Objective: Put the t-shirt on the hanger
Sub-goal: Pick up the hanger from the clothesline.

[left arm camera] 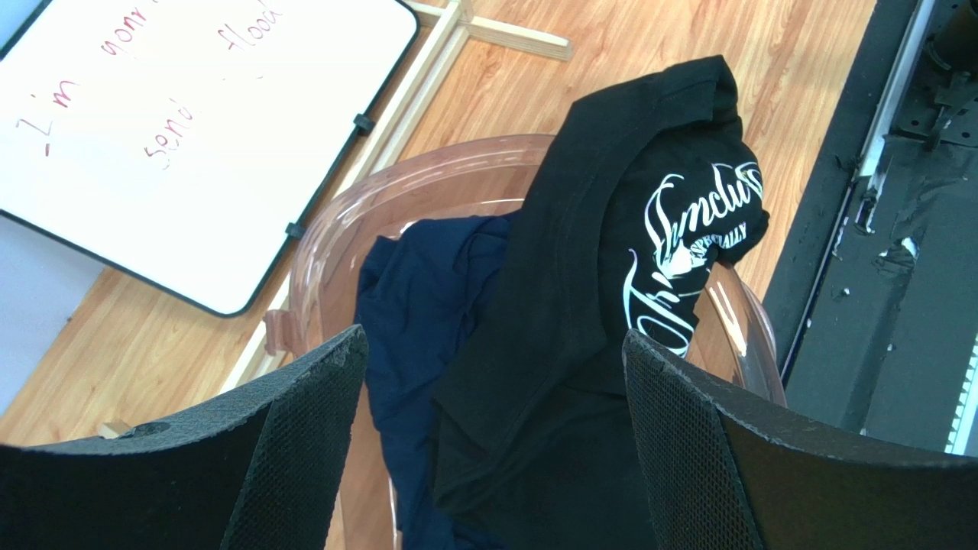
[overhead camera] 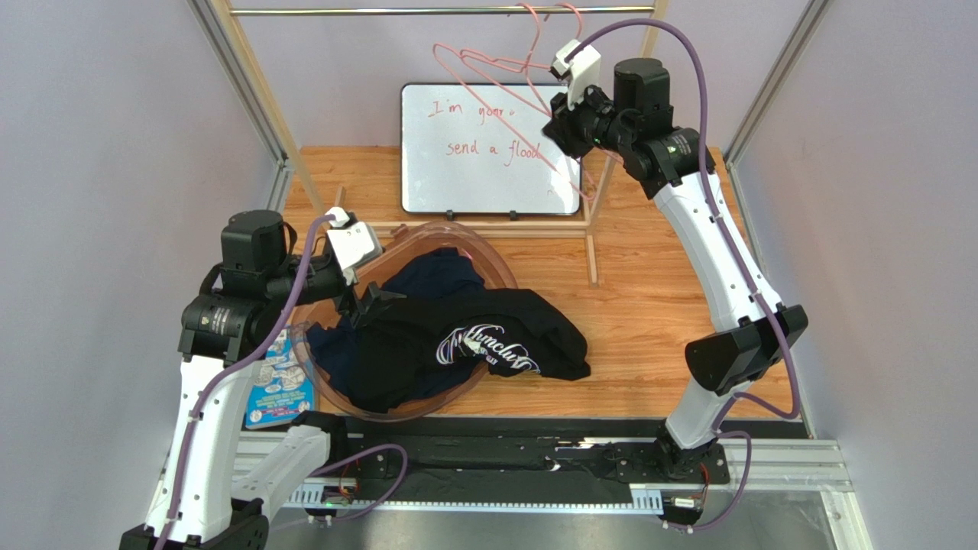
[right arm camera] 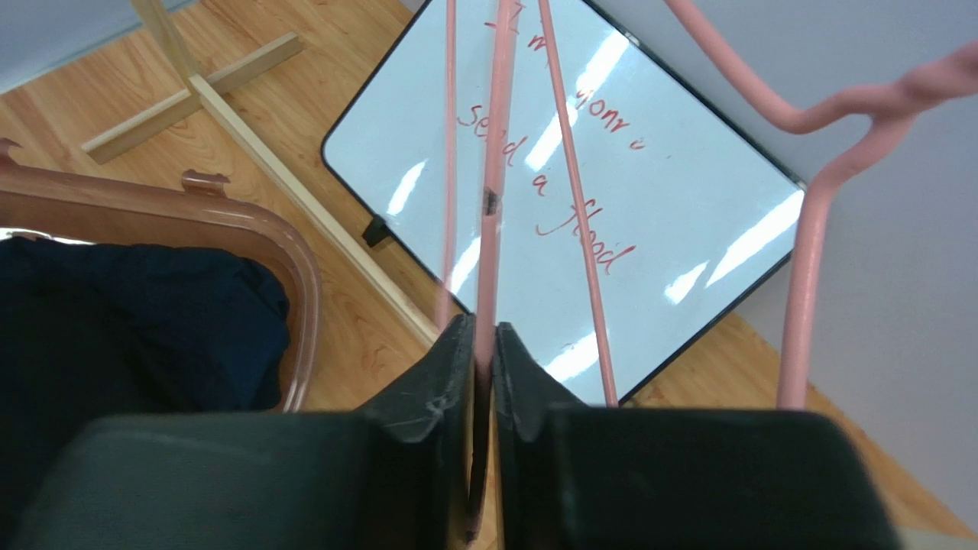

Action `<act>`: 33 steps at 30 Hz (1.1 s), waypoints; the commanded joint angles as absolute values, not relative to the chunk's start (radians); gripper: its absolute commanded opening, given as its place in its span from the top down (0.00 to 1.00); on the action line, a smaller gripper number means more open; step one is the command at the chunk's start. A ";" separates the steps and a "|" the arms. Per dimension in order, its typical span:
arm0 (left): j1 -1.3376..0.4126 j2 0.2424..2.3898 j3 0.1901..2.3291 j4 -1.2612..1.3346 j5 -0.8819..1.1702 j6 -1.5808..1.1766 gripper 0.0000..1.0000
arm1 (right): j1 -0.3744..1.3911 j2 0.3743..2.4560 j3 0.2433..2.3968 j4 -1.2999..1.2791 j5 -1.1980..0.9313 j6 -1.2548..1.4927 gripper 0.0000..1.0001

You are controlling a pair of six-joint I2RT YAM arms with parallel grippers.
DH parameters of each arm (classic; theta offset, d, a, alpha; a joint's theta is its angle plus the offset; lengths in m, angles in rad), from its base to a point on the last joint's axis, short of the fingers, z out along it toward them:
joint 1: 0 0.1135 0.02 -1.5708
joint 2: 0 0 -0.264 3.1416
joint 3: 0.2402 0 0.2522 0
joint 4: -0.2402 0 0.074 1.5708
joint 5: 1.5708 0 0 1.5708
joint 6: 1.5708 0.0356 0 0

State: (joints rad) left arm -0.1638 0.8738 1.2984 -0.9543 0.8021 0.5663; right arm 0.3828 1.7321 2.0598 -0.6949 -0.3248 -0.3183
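My wood-grain tabletop (overhead camera: 654,338) carries: translucent pink plastic tub (left arm camera: 402,178) at 9 o'clock, white dry-erase board (overhead camera: 488,149) at 12, blue printed leaflet (overhead camera: 278,387) at 8.

two pink hangers (right arm camera: 807,287), it seems, one black t-shirt (overhead camera: 505,327), one navy garment (overhead camera: 442,275), one tub (right arm camera: 138,197), one whiteboard (overhead camera: 488,172)

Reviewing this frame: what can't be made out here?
- Text on the whiteboard: crossed by wires in the top and right wrist views.
- Which pink hanger the right gripper jaws pinch: wires overlap in both views.
- Print on the t-shirt: folds hide part, top and left wrist views.
- Blue leaflet: left arm covers part; print too small.
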 commanded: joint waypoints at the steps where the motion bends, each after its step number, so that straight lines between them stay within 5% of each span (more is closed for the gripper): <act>1: -0.166 0.861 1.304 -0.943 0.807 0.560 0.13 | 0.382 1.712 2.099 -0.651 -0.383 -0.270 1.00; 33: -0.166 0.879 1.295 -0.891 0.782 0.499 0.12 | 0.382 1.468 1.746 -0.282 -0.581 -0.330 1.00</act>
